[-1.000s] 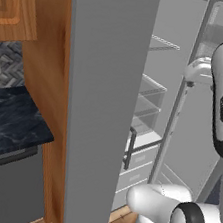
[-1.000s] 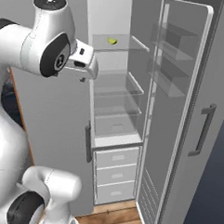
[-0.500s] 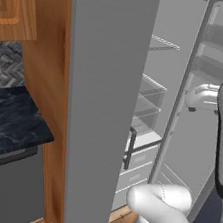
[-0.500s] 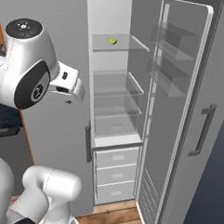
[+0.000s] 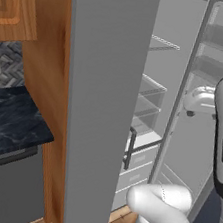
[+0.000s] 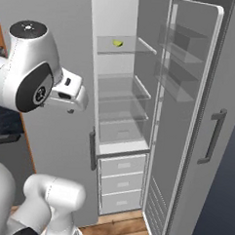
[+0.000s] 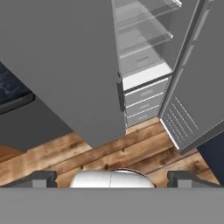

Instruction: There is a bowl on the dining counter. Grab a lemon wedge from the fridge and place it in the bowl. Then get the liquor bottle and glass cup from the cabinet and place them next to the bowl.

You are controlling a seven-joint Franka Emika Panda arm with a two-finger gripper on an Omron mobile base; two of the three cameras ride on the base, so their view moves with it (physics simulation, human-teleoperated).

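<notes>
One door of the fridge (image 6: 186,142) stands wide open, and up on the top glass shelf (image 6: 125,45) sits the lemon wedge (image 6: 117,42), a tiny yellow-green sliver. The gripper (image 7: 111,177) points down at the wooden floor (image 7: 109,153), jaws spread fully and holding nothing. That's the gap to close: the wedge lies high and deep inside the compartment, well above the hand (image 6: 67,93), so the arm likely needs to lift and tip forward to reach it.
</notes>
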